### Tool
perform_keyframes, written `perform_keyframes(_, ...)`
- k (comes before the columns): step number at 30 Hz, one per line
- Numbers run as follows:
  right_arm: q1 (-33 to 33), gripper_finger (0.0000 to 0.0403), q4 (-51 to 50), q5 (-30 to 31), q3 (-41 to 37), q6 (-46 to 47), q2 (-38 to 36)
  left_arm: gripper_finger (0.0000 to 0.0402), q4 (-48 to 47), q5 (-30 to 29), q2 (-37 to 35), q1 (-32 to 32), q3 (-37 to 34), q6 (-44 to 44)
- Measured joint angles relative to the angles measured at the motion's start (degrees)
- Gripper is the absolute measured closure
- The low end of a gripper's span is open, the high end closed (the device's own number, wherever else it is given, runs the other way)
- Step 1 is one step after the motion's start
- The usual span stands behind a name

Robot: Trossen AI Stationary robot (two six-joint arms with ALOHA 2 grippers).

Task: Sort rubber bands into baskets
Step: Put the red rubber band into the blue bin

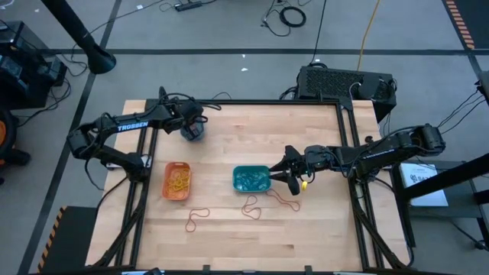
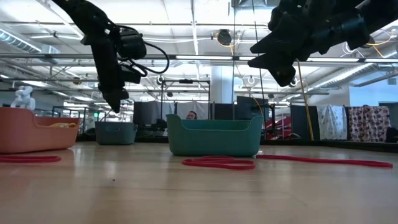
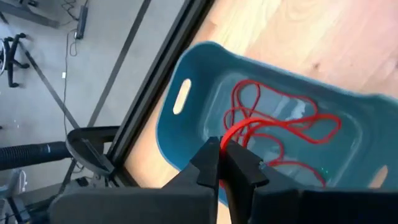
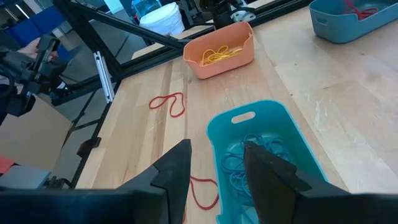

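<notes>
My left gripper point(image 3: 222, 160) is over the dark blue basket point(image 3: 186, 62) at the table's far left point(image 1: 192, 131), shut on a red rubber band point(image 3: 239, 127); more red bands point(image 3: 280, 118) lie in that basket. My right gripper point(image 4: 217, 168) stands open above the right end of the teal basket point(image 4: 219, 127), which holds blue-green bands point(image 4: 245, 163). Nothing is between its fingers. The orange basket point(image 1: 177, 181) holds yellow bands point(image 4: 217, 55). Loose red bands point(image 1: 197, 219) point(image 1: 252, 206) point(image 1: 286, 200) lie on the wood near the teal basket. My left gripper pinches one strand of the red rubber band point(image 3: 230, 133) between its two fingertips, coming slanting down from above the basket. The band runs from the fingers down into the blue basket, where its other end lies among the other red bands.
Black frame rails point(image 1: 348, 145) run along the table's edges. A black box point(image 1: 344, 82) stands behind the far right corner. Bare wood point(image 1: 260, 244) stretches along the near side, and a white bucket point(image 4: 163, 18) shows beyond the table.
</notes>
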Motion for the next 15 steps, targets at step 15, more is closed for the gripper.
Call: perform_keyframes(15,0.0,0.0261,0.0,0.0,0.0,0.0,0.0,0.0281,-4.1,2.8,0.0,1.1,0.6,-2.0)
